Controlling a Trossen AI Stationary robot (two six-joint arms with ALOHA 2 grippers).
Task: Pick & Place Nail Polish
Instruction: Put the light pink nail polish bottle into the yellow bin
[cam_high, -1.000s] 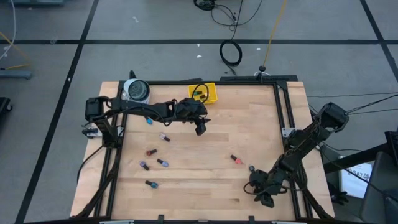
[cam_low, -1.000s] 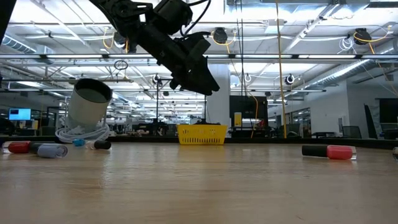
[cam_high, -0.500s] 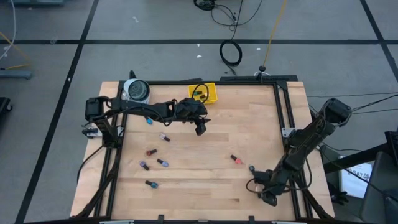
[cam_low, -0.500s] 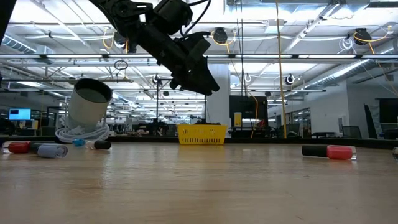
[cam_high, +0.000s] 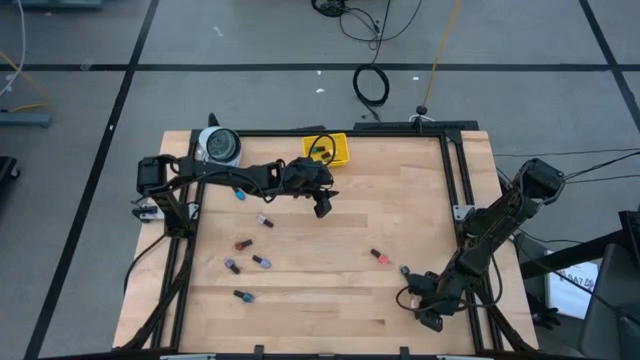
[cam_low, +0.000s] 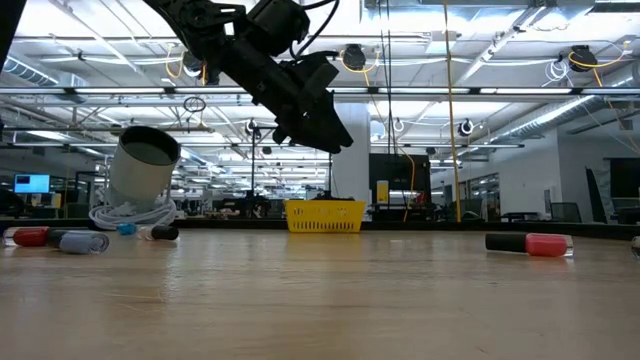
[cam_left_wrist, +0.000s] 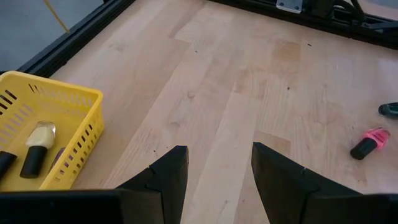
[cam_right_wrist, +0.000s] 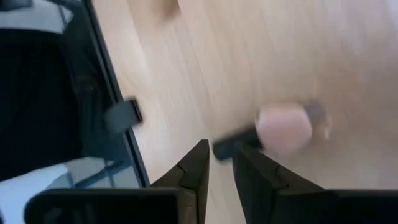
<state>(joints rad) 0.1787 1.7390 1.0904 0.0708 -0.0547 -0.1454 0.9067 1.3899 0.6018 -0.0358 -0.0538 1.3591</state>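
Note:
Several nail polish bottles lie on their sides on the wooden table: a group at the left (cam_high: 250, 255), a red one (cam_high: 378, 256) and a small one (cam_high: 405, 270) at the right. My left gripper (cam_high: 322, 208) hangs open and empty above the table's middle, beside the yellow tray (cam_high: 327, 150); it is also high in the low view (cam_low: 322, 135). The tray (cam_left_wrist: 43, 137) holds a cream bottle (cam_left_wrist: 37, 142). My right gripper (cam_high: 427, 316) is low at the near right corner, its fingers a narrow gap apart (cam_right_wrist: 221, 155), with a pale pink bottle (cam_right_wrist: 283, 127) just beyond them.
A grey-white open container (cam_high: 220, 146) stands at the far left corner. A black frame rail (cam_high: 462, 200) runs along the table's right side, close to my right gripper. In the left wrist view a pink bottle (cam_left_wrist: 370, 142) lies on bare wood.
My right arm has shifted a little toward the table's right edge, its gripper staying low at the near right corner. My left arm has kept still.

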